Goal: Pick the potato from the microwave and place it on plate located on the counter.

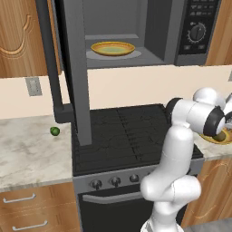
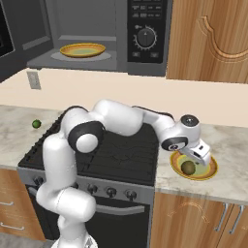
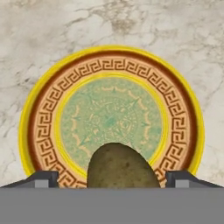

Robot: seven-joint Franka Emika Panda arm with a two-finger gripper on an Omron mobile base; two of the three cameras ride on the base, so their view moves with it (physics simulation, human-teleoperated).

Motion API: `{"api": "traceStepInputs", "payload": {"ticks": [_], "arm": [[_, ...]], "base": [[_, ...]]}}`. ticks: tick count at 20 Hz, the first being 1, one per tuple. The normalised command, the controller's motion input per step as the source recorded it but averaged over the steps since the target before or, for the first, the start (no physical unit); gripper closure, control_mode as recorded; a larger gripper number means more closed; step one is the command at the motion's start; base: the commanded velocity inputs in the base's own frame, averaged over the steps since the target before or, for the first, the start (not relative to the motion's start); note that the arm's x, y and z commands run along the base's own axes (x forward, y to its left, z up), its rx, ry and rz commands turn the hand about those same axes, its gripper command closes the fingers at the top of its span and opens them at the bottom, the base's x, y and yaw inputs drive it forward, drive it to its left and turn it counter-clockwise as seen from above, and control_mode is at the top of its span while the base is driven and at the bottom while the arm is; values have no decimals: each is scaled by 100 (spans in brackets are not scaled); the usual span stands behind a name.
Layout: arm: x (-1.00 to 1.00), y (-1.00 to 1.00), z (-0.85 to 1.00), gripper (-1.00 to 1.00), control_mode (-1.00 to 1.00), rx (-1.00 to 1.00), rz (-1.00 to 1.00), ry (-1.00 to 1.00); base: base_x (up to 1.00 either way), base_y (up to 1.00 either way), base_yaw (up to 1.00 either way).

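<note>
Gripper (image 2: 193, 162): positioned directly above the plate, pointing down at it.
Jaws: spread wide, one tip at each side of the potato; whether they touch it cannot be told.
Potato (image 3: 122, 167): between the jaws, over the near part of the plate's green centre.
Plate (image 3: 43, 122): beneath the jaws, flat on the counter (image 2: 227, 145), just beside the stove (image 2: 121, 155).
Microwave (image 1: 136, 31): well above and away from the jaws, door open, a second plate (image 1: 112, 48) inside.
Green ball (image 1: 55, 131): on the counter beyond the stove, well apart from the jaws.
</note>
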Motion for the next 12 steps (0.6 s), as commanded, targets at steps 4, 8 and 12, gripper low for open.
{"api": "traceStepInputs", "payload": {"ticks": [4,8,12], "arm": [[11,4,11,-100,-100,0,0,-3],[-15,43,51,-100,-100,-3,0,-7],[-44,99,43,-100,-100,-11,0,-4]], "base": [[0,0,0],[0,0,0],[0,0,0]]}}
